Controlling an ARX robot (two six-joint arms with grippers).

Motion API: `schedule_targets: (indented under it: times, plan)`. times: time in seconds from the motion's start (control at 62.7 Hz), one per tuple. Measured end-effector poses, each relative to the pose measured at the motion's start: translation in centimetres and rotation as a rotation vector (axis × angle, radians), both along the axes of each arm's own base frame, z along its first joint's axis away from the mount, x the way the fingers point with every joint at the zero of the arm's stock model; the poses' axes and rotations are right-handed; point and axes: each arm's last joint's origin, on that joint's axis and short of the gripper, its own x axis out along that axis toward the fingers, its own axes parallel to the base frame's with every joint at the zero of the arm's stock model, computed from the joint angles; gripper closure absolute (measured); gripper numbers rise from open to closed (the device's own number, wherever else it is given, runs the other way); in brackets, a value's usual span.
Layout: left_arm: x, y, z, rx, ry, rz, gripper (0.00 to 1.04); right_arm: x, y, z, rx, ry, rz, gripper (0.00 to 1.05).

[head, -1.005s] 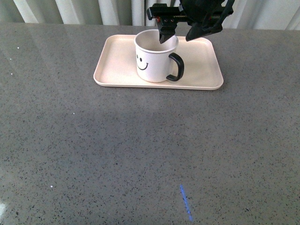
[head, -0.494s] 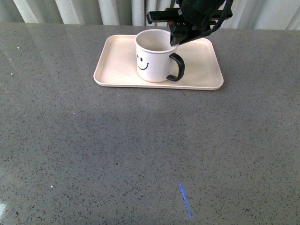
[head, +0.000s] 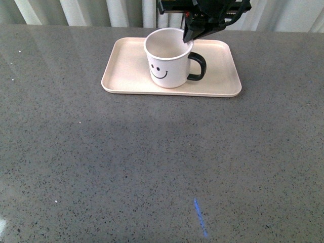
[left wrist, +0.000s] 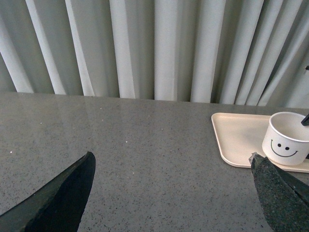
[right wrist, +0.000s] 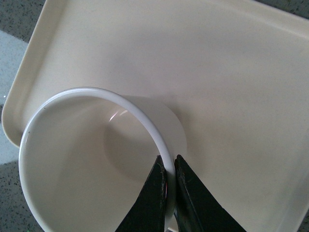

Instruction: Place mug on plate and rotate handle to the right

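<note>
Handle has swung round since a second ago, from front-right of the mug to pointing at the frame's right edge in the front view; smiley now faces the camera more squarely. Right claw, then spread with one finger inside the cup, is now pinched on the rim.

Right claw (head: pixel 189 38): pressed together on the mug's rim, upper centre of the front view. Right wrist view shows the grip plainly, one finger (right wrist: pixel 153 194) inside the wall and one outside, thin white rim between. Front view only shows the black arm over the cup.

Mug (head: pixel 169 66): white, upright, black smiley, empty inside. Handle (head: pixel 198 67) is a thick black loop. Stands on the plate (head: pixel 126 71), about at its middle.

Plate: pale beige, rectangular, low rim, rounded corners.

Left claw (left wrist: pixel 171 157): seen only in its own wrist view, fingers spread wide, holding nothing, well apart from the plate.

Table (head: pixel 152 162): grey speckled stone, short blue mark (head: pixel 200 217) at the lower middle. Pale pleated curtains (left wrist: pixel 159 48) behind.
</note>
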Motion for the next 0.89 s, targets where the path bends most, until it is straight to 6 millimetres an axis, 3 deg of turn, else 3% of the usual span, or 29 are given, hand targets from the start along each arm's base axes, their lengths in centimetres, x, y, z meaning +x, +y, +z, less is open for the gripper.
schedule_targets:
  times: [0.335, 0.606, 0.893]
  plan:
    - [0.0, 0.0, 0.0, 0.000, 0.000, 0.000, 0.09, 1.0, -3.7, 3.9, 0.004, -0.053, 0.160, 1.03]
    - [0.0, 0.0, 0.0, 0.000, 0.000, 0.000, 0.09, 2.0, -3.7, 2.6, -0.027, -0.036, 0.364, 1.03]
    - [0.0, 0.0, 0.0, 0.000, 0.000, 0.000, 0.09, 2.9, -3.4, 1.6, -0.020, -0.037, 0.458, 1.03]
